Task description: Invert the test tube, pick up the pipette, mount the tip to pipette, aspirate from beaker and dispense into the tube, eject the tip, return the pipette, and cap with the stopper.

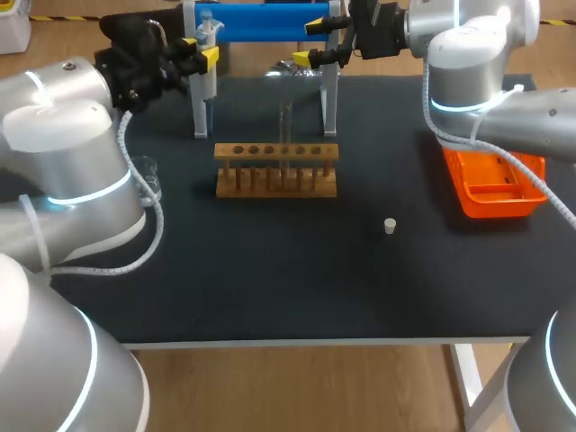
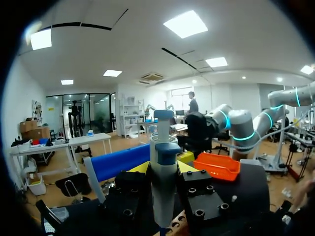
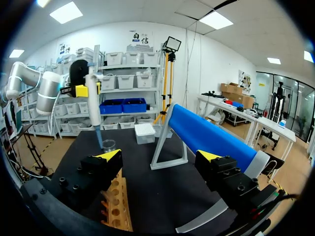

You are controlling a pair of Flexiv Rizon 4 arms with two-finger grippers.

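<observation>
My left gripper (image 1: 203, 57) is at the back left, shut on the white and blue pipette (image 1: 206, 76), which hangs upright beside the stand's left leg. In the left wrist view the pipette (image 2: 163, 182) stands between the black fingers of my left gripper (image 2: 163, 169). The right wrist view shows the pipette (image 3: 92, 105) ending in a thin tip, above the glass beaker (image 3: 109, 145). A clear test tube (image 1: 286, 124) stands in the wooden rack (image 1: 276, 169). The beaker (image 1: 148, 176) is at the left. A white stopper (image 1: 390, 226) lies right of centre. My right gripper (image 1: 317, 42) hangs open and empty behind the rack.
A white stand carrying a blue roll (image 1: 261, 22) spans the table's back edge. An orange tray (image 1: 495, 184) sits at the right under my right arm. In the right wrist view the rack (image 3: 119, 206) lies under my right gripper (image 3: 160, 162), and a white box (image 3: 145, 132) stands further back.
</observation>
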